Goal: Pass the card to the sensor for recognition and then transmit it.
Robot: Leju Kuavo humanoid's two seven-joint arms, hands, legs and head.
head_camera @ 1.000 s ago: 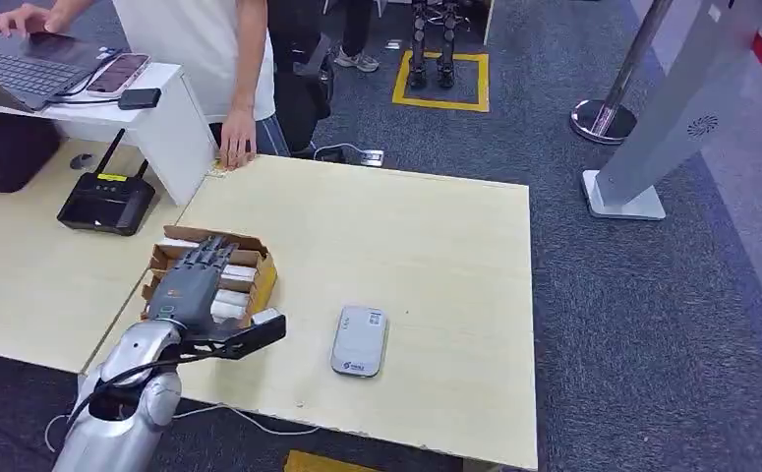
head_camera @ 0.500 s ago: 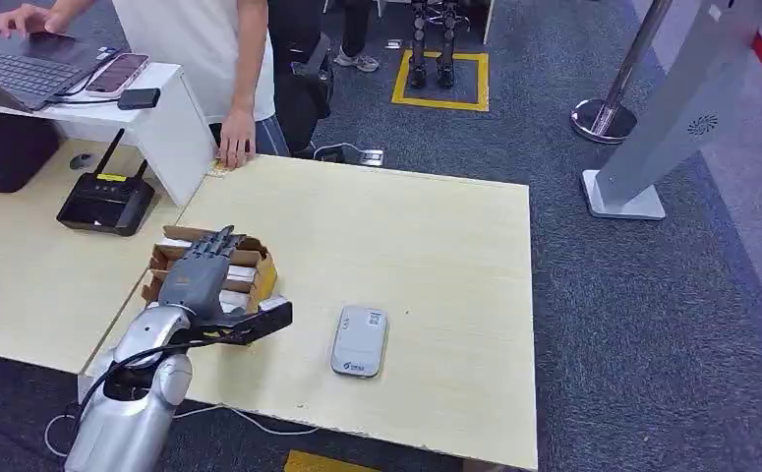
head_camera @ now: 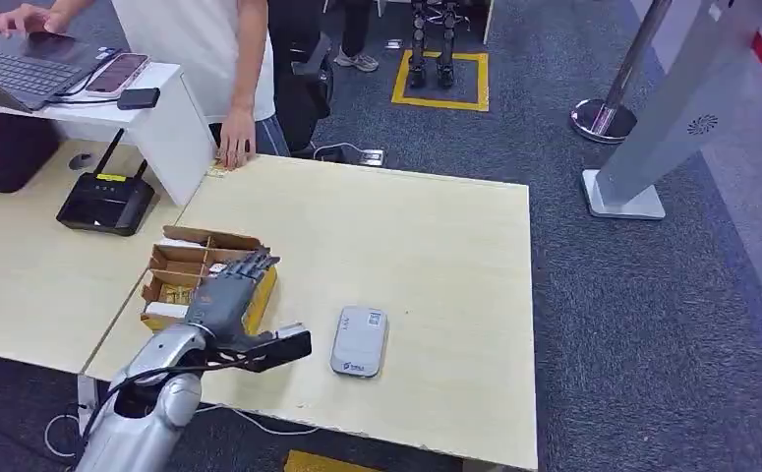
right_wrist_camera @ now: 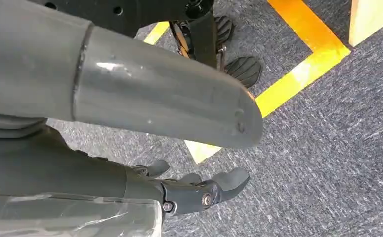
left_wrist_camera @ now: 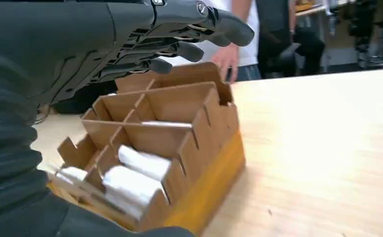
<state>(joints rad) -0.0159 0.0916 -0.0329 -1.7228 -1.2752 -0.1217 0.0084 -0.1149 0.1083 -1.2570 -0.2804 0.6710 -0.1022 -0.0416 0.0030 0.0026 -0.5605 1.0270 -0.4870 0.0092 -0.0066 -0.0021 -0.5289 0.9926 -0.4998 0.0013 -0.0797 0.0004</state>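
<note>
While left robot hand (head_camera: 227, 295) hovers empty, fingers spread, divided cardboard box (head_camera: 171, 265) holds white cards (left_wrist_camera: 135, 174)

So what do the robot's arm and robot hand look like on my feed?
The left arm is polished silver with a black cable looped along it. Its left robot hand is dark grey with slim segmented fingers and a ribbed cover at the wrist. The right robot hand is dark grey as well.

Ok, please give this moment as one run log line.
left hand over cardboard box, holding nothing | right hand hangs above floor | sensor on table, untouched
</note>
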